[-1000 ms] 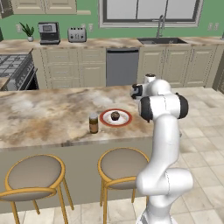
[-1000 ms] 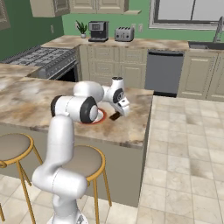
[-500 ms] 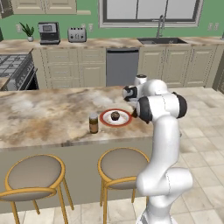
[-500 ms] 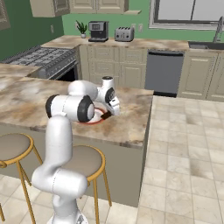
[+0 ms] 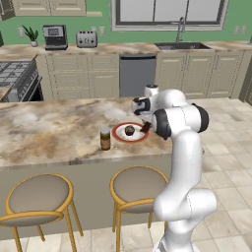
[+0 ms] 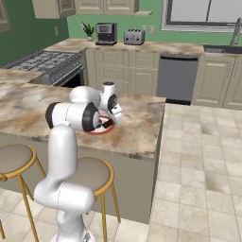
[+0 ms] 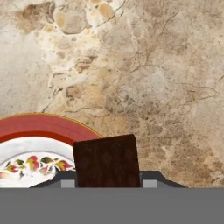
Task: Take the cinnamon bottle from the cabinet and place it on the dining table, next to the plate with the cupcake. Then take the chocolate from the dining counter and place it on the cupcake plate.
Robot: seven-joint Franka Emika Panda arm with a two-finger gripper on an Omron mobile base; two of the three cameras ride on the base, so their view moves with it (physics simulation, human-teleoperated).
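Pinching the chocolate bar [image 7: 107,161], the gripper [image 5: 144,129] is best eased further over the red-rimmed cupcake plate [image 7: 39,127], beside the cupcake [image 5: 129,130], before release

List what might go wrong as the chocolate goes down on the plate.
The chocolate, held in the end effector, sits over the plate rim; released here, it may tip onto the counter. Moving further in, it might bump the cupcake.

The white arm bent over forward and reached down low. Its end effector [image 5: 144,127] was squeezed tight on the chocolate [image 7: 107,161].
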